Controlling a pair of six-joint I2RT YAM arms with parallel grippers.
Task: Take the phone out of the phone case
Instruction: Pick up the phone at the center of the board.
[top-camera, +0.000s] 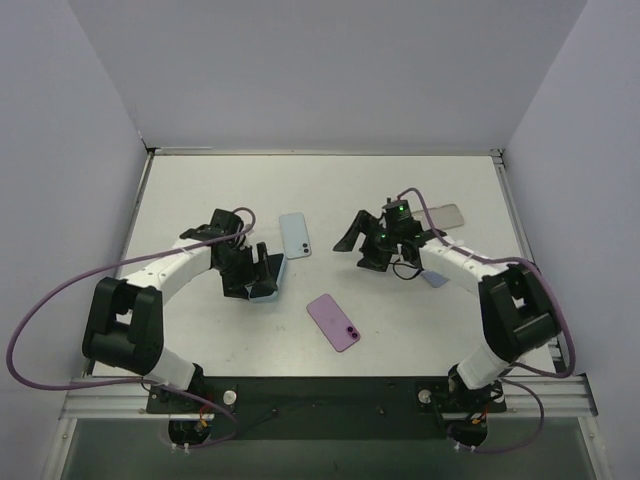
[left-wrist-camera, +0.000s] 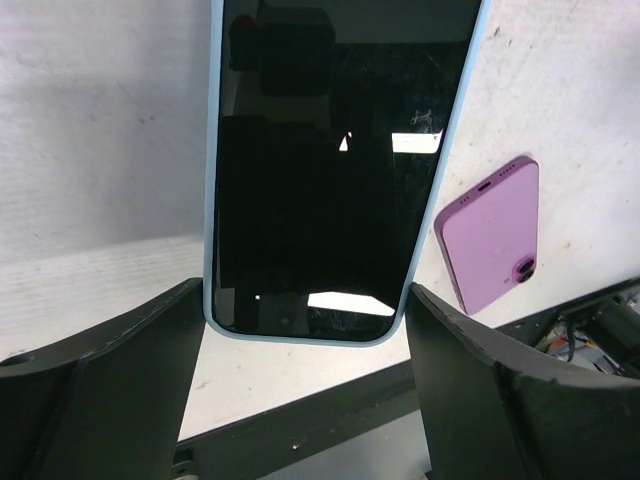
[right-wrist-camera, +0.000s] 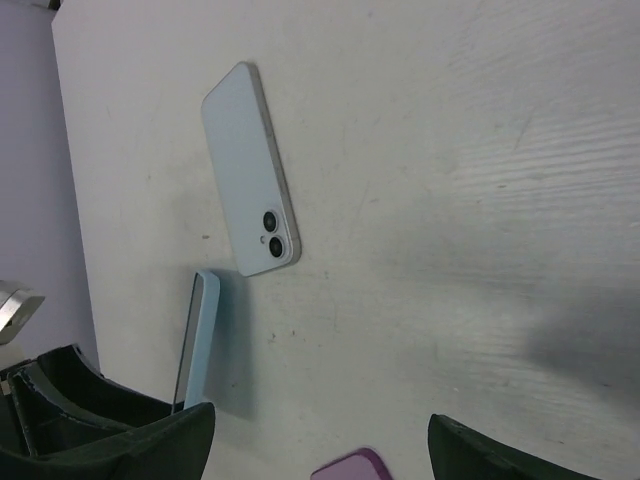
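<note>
A phone with a black screen in a light blue case (left-wrist-camera: 335, 150) is held up off the table, screen facing up, its lower end between the fingers of my left gripper (left-wrist-camera: 305, 295). The jaws press on both sides of the case. In the top view this gripper (top-camera: 257, 276) sits left of centre with the blue case (top-camera: 266, 293) showing at its tip. The right wrist view shows the case (right-wrist-camera: 203, 330) edge-on. My right gripper (top-camera: 362, 248) is open and empty above the table right of centre, apart from the case; it also shows in its own view (right-wrist-camera: 320, 450).
A light blue phone (top-camera: 294, 235) lies back up near the centre, also in the right wrist view (right-wrist-camera: 250, 170). A purple phone (top-camera: 333, 321) lies back up toward the front. A grey phone (top-camera: 446, 214) lies behind the right arm. A pale blue item (top-camera: 435, 279) is partly under that arm.
</note>
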